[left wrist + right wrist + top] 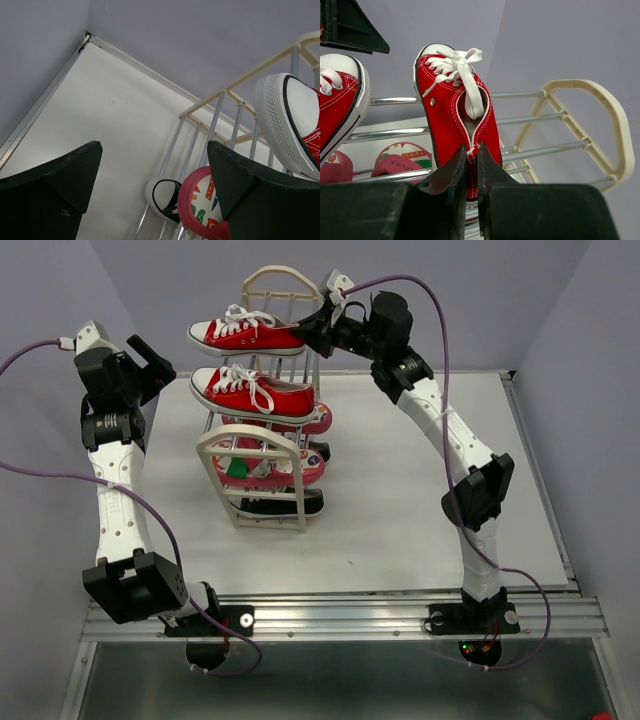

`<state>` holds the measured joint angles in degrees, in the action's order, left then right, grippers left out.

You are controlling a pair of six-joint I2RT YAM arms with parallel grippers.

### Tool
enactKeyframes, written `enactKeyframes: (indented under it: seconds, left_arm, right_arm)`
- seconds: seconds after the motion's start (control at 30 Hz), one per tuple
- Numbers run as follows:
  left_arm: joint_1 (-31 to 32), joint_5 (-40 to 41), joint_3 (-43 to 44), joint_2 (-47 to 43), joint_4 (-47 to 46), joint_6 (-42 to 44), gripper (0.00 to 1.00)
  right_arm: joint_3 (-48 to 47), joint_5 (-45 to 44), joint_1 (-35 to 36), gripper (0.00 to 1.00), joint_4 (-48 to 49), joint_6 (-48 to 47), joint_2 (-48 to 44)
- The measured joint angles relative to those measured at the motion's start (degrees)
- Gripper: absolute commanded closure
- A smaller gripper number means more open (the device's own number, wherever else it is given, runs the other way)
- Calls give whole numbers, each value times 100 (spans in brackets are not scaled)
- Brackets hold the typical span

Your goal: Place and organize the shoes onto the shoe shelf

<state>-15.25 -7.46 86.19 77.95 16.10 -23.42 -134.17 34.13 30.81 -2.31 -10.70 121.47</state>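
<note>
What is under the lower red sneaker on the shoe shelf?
Pink flip-flops lie on the tiers below, then a black sneaker on the lowest tier. The lower red sneaker and the shoe shelf frame cover much of them.

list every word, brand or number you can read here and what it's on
"EVES" (seemingly, partly hidden): pink flip-flop on the shoe shelf, right wrist view.
Coloured letters on a flip-flop end, left wrist view: cut off, unreadable.
Red sneaker: no text visible.
</note>
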Motion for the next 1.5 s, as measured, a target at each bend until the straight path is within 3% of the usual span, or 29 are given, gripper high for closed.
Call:
enactKeyframes:
  seconds: [0.6,0.7,0.8,0.83,0.87,0.93,1.2,1.5]
  left_arm:
    - [0,-2,0,-2,0,-76,1]
    - [0,-2,0,-2,-2,-92,1]
    - [0,-2,0,-2,-2,-92,1]
    - [0,-2,0,-2,0,-94,1]
    - [0,-2,0,-2,0,-98,1]
    - [0,-2,0,-4,0,-107,1]
    - [0,0,0,-20,2,-114,1]
    - [0,251,0,-195,136,-101,1]
  right_arm:
    - [763,-431,-28,98,-350,-149,-828]
    - [881,-369,-48,89,-328,-149,-863]
    - [986,-369,-55,63,-295,-140,-863]
    - [1045,-367,-74,62,-254,-160,-883]
    - [1102,-369,-76,16,-216,-155,-905]
    - [1185,-378,-90,0,-177,-138,-957]
    - [1318,-697,-90,0,-144,-151,-1167]
    - [1593,-1947,-367,0,-522,42,-2208]
